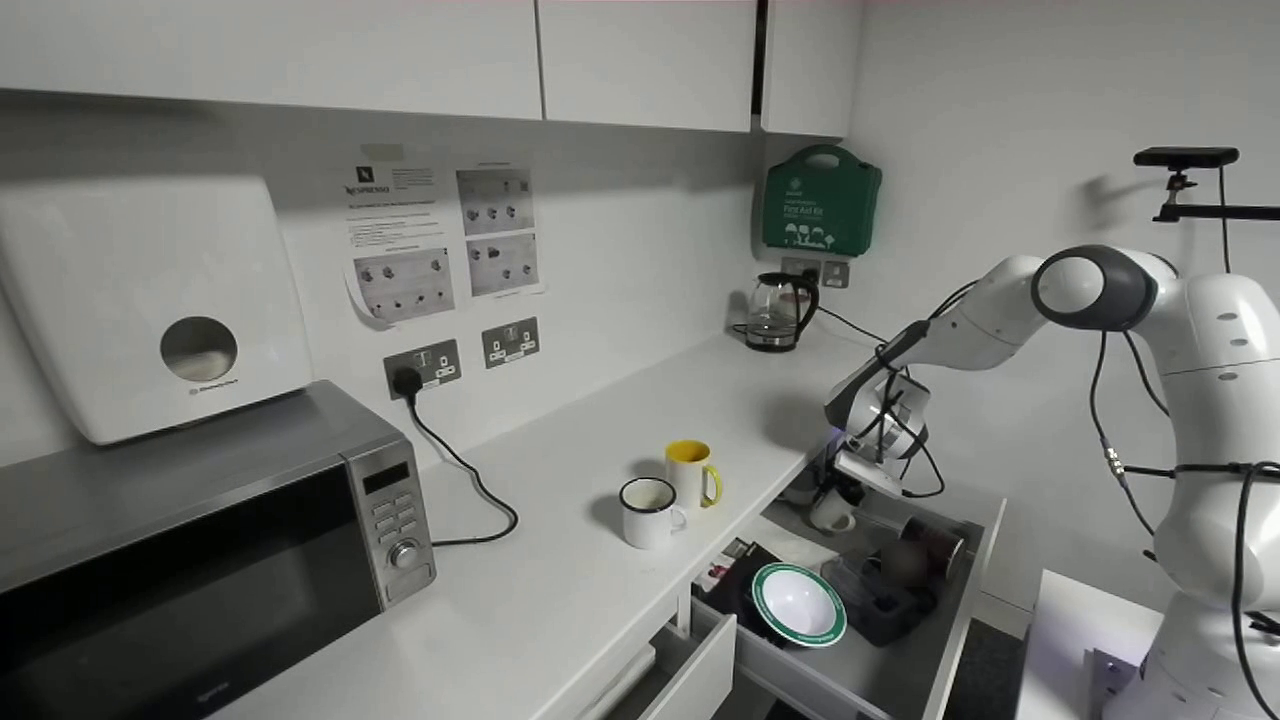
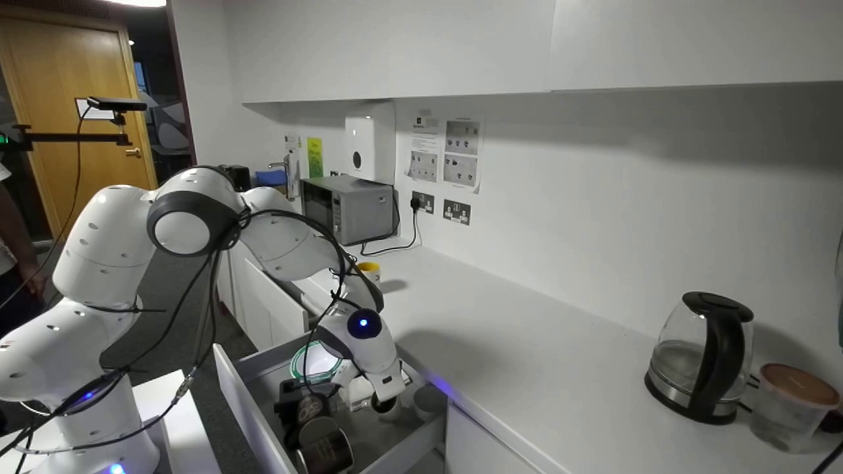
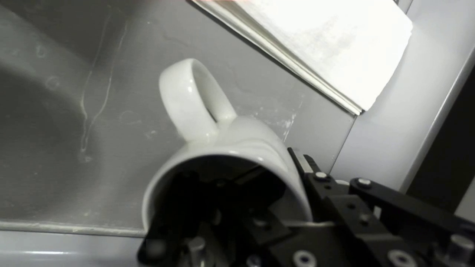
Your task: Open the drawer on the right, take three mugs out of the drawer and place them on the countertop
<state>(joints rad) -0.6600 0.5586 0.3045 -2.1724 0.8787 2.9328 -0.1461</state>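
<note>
Grey drawer floor fills the wrist view, and nearest the lens, along the bottom edge, it's the black jaws: one lies right beside the outer wall of a white mug, dark parts of the other cross the mouth, and whether they're clamped on it I cannot tell. That mug is down inside the open drawer, mouth facing the wrist camera, long axis running away from the lens, handle jutting to the upper left of the view; whether it touches the floor, hard to say. Apart from it, upper right, a stack of white sheets. Farther out, in an exterior view, a green-rimmed bowl sits in the same drawer. Up on the white bench, two more mugs, both upright, long axes vertical: the black-rimmed mug has its handle to the right, and just behind it the yellow-lined mug points its yellow handle the same way, toward the drawer side. Well apart from the pair, farther along the bench, stands the glass kettle, and beyond it, up on the wall, hangs the green first-aid kit.
</note>
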